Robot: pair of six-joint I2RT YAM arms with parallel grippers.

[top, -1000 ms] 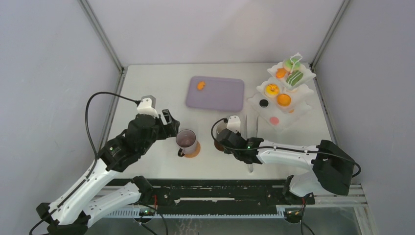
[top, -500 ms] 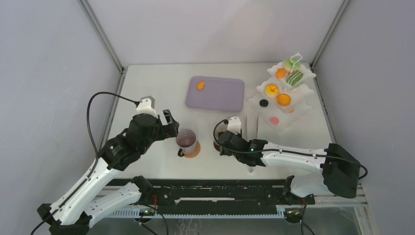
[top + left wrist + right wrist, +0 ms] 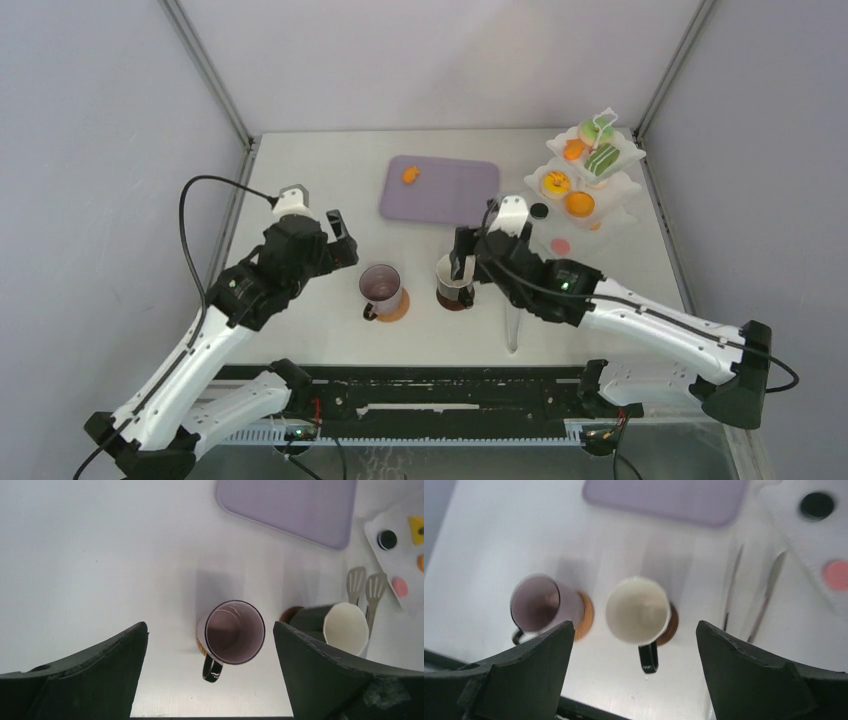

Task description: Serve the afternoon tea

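The mauve mug (image 3: 381, 288) stands on a brown coaster (image 3: 395, 308) near the front of the table. Just right of it, the dark mug with a white inside (image 3: 452, 282) stands on the other coaster (image 3: 672, 625). My left gripper (image 3: 343, 243) hovers open, left of and above the mauve mug (image 3: 235, 632), touching nothing. My right gripper (image 3: 468, 256) hangs open above the dark mug (image 3: 638, 610), its handle pointing toward me. The white tiered stand (image 3: 603, 236) at the back right carries doughnuts (image 3: 556, 183) and macarons.
A lilac tray (image 3: 450, 195) with one small orange piece (image 3: 410, 175) lies at the back centre. Long white tongs (image 3: 512, 320) lie right of the dark mug, reaching toward the stand. Grey walls close in both sides.
My right gripper opened, let go of the dark mug and rose back toward the stand. My left gripper opened fully and drew slightly away from the mauve mug.
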